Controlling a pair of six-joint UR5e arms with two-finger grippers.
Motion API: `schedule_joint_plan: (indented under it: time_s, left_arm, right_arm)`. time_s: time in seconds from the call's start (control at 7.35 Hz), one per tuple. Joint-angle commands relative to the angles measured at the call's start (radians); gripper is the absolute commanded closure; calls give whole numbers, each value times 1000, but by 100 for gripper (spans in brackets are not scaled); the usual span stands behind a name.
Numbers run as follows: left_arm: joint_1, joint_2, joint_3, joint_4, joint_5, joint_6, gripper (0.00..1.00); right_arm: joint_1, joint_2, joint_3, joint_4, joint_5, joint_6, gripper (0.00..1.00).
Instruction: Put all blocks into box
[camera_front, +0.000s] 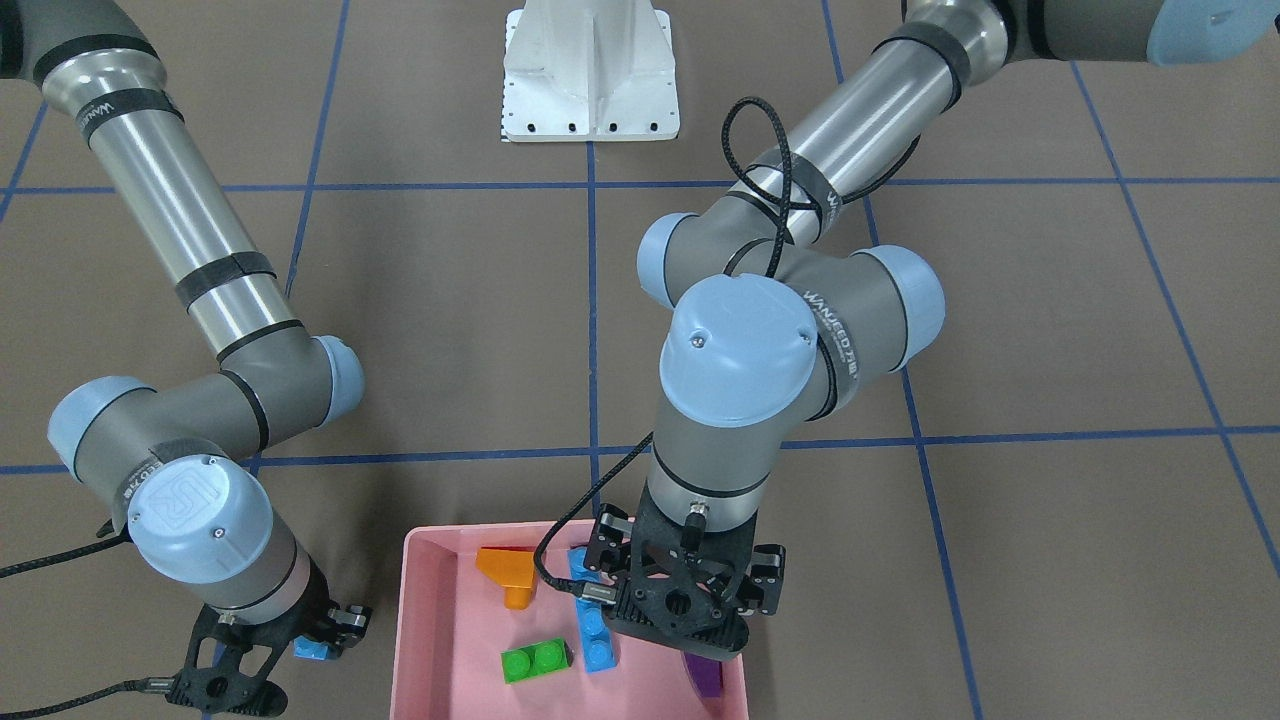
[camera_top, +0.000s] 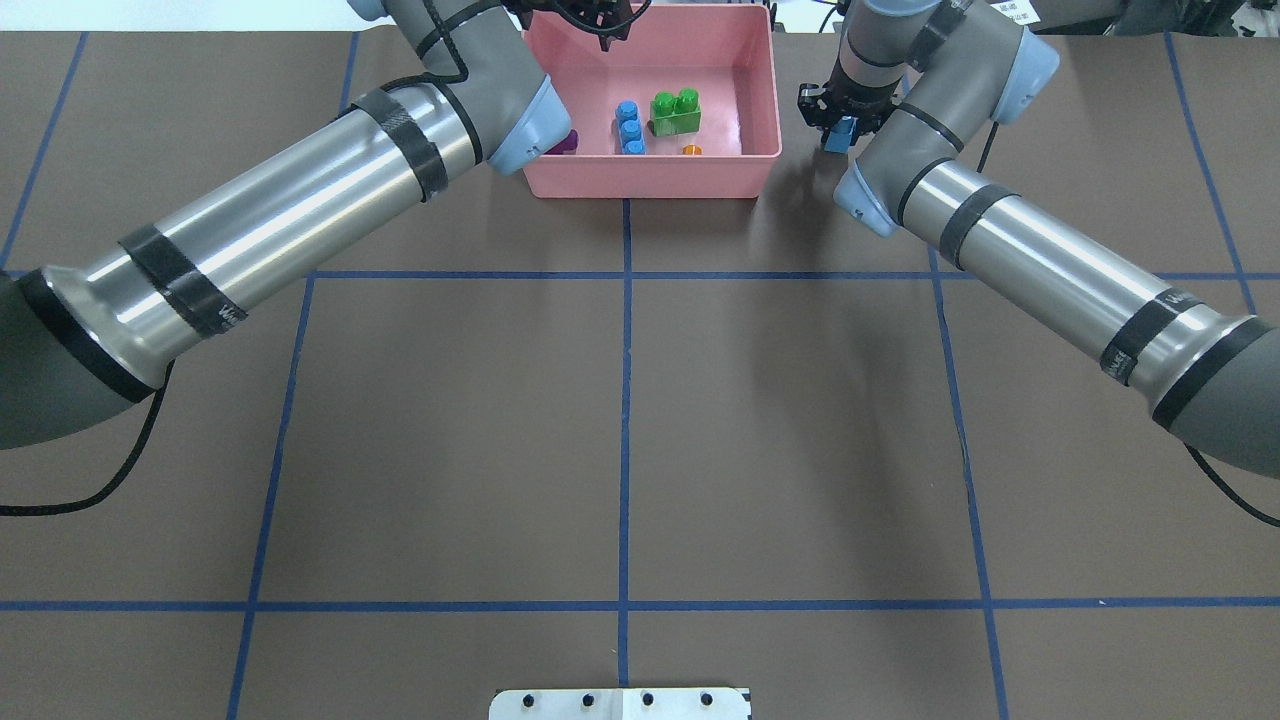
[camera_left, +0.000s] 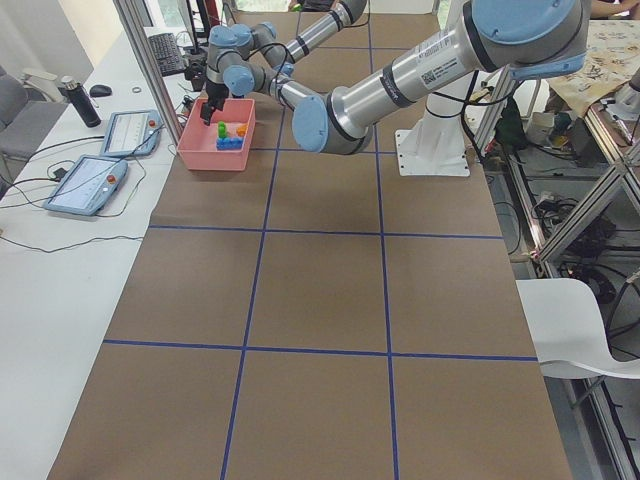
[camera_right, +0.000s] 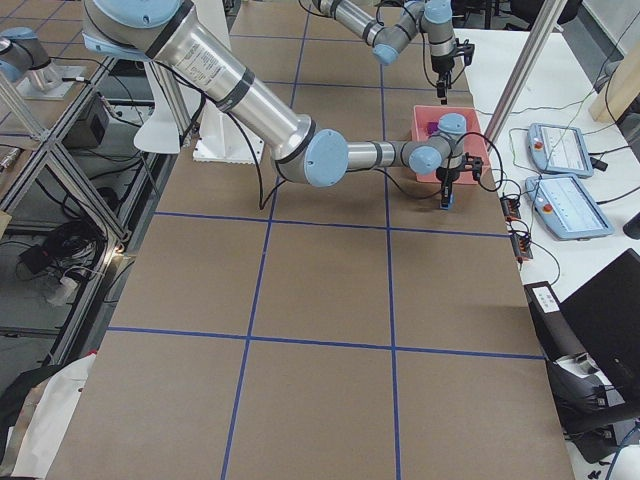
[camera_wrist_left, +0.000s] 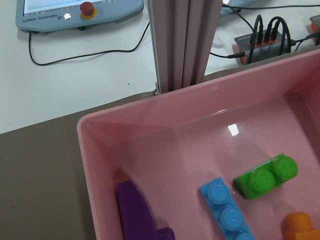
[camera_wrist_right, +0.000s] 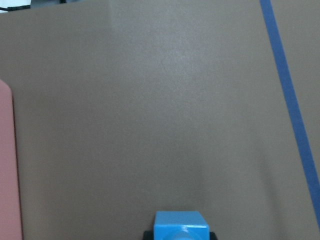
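Overhead exterior: purple brick (camera_top: 567, 144) apparently mostly behind left arm (camera_top: 300, 210).

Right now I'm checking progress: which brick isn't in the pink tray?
The tiny blue brick: the right gripper holds it beside the tray; the orange, green, purple and long blue bricks lie inside.
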Motion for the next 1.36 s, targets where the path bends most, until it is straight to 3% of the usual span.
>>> schedule_joint_plan:
  time_s: [0.0,0.27,0.54,0.68,0.82,0.95,1.23]
  left_arm:
    - [-53,183,-286,152,-88,130,0]
    - [-129,378,-507,259,-146,267,0]
    - [-261,532,-618,307,-298,276,0]
    - [-301,630,-704,310,-325,277,0]
    - [-318,754,-814,351,-317,278,0]
    - [-337,817,-868,356,-322,287,0]
    - [-401,1000,-973,361,-328,440,0]
  right_arm:
    - [71,74,2,-7,13,-5,100]
    - [79,152,2,-21,31,76,100]
    - [-8,195,14,-17,22,211,100]
    - [-48,194,32,-17,8,219,87]
    - [-82,179,52,-18,1,221,1]
    - [-93,138,131,-38,-1,216,0]
    - [-59,-75,520,-276,36,151,0]
